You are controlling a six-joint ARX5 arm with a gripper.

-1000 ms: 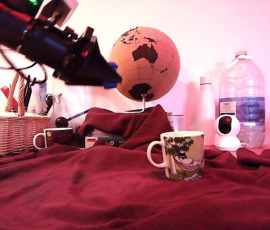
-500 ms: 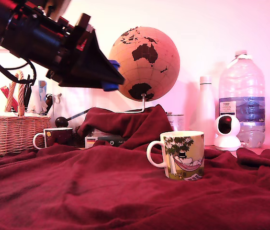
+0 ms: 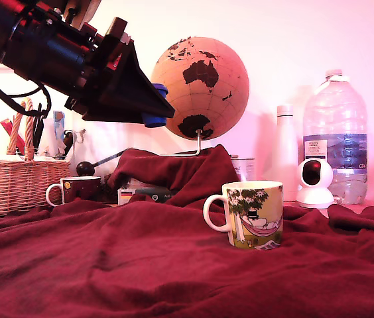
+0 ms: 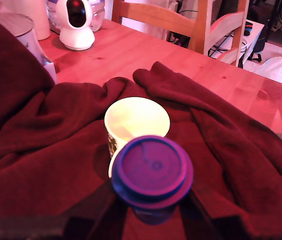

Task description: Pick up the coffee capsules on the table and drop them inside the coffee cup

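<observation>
Blue capsule (image 4: 152, 171) clamped in claw (image 3: 155, 106) above red-blanketed wooden table (image 4: 131, 55).

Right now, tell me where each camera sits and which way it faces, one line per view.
Exterior view: low at blanket level off the arm, facing the mug with the globe and water bottle behind; the arm and claw reach in from the exterior view's left, holding the blue capsule.
Wrist view: on the arm, looking down past the blue capsule into the open mug; only dark claw fingers show.
Shared: capsule, mug, red blanket, white camera.
</observation>
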